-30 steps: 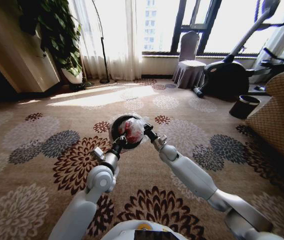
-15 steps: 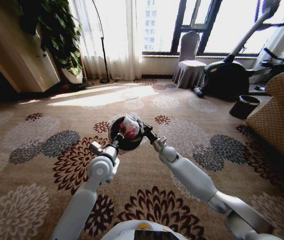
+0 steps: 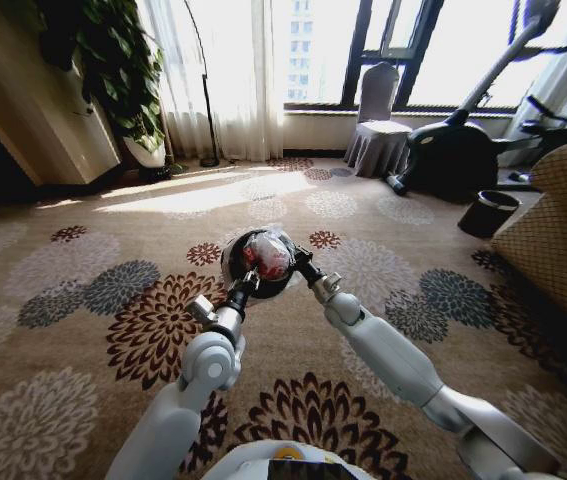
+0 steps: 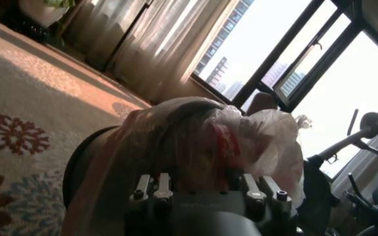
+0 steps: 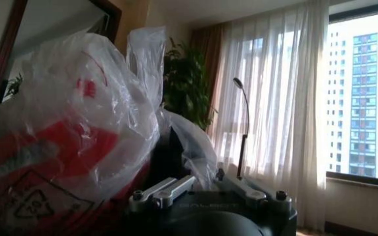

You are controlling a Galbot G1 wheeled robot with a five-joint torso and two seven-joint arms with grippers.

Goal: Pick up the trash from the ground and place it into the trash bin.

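- Holding the trash bin [image 3: 260, 264] between them, both arms reach forward from the robot's body and meet over the flowered carpet [image 3: 83, 330] in the head view.
- The left gripper [image 3: 244, 283] sits at the bin's near left edge, and the right gripper [image 3: 303, 266] sits at its right edge; each touches the rim or the liner there.
- In the left wrist view the left gripper [image 4: 205, 184] has its fingers [image 4: 153, 186] spread, with the bin's dark wall and the crinkly plastic liner [image 4: 267, 132] lying between and just beyond them (whether the pads press the wall I cannot tell).
- In the right wrist view the right gripper [image 5: 202, 189] also shows its fingers [image 5: 165, 189] parted, the liner [image 5: 97, 113] bulging right against them; whether they pinch the bag or the rim cannot be told.
- The bin looks tilted toward the head camera, so its mouth shows as a dark ring.
- Red trash [image 3: 266, 256] fills the bag inside the bin; through the plastic in the right wrist view, a red wrapper [image 5: 45, 167] with a printed triangle mark lies close beside the fingers.
- A bare dark bucket [image 3: 488, 212] stands well apart, by the wicker sofa [image 3: 553, 245] on the right.
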